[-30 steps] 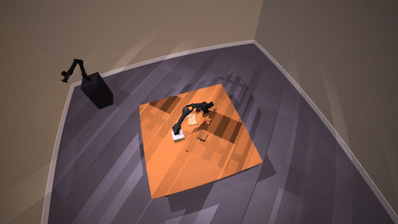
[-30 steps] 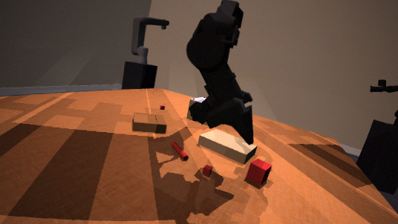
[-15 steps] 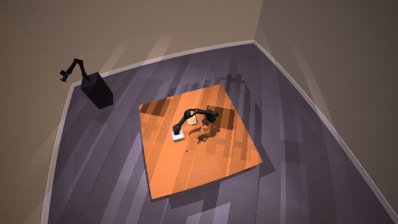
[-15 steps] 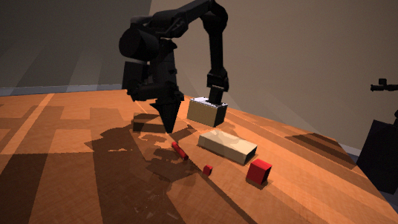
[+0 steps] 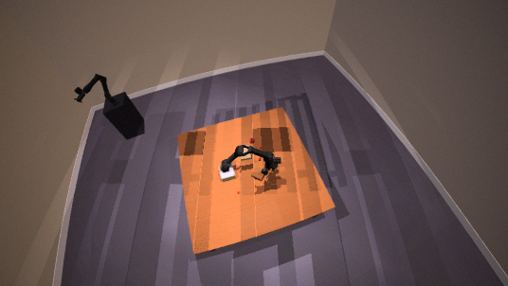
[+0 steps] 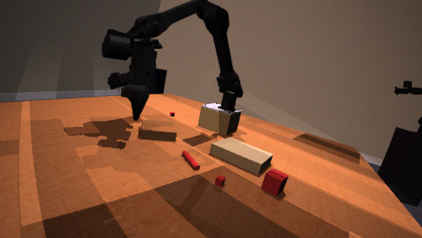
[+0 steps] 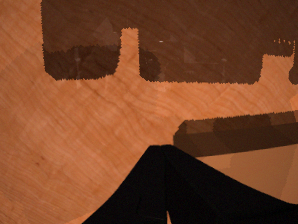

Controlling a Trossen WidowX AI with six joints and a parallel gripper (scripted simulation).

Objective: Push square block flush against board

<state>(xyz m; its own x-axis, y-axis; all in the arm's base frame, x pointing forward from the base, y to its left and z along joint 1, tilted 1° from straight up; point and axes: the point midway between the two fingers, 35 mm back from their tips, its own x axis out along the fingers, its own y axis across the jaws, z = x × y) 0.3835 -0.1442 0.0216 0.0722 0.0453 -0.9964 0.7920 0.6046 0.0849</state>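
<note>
A red square block [image 5: 252, 140] [image 6: 275, 182] stands on the table. The pale, cream-coloured board [image 5: 245, 156] [image 6: 240, 154] lies flat beside it, and a narrow gap shows between them in the exterior view. The arm partly hides the board in the top view. My gripper [image 5: 264, 172] [image 6: 135, 119] [image 7: 158, 156] is shut and empty, its fingertips pointing down and low over the table. It is well away from the red block and the board, close beside a brown wooden piece [image 5: 258, 176] [image 6: 158, 134] [image 7: 245, 167].
A red rod [image 6: 190, 160] and a small red cube [image 6: 220, 180] lie near the board. Another small red cube [image 5: 238, 192] [image 6: 172, 114] lies farther off. My arm's base [image 5: 226, 174] [image 6: 218, 119] stands on the table. Another arm on a black pedestal [image 5: 124, 115] stands outside the table.
</note>
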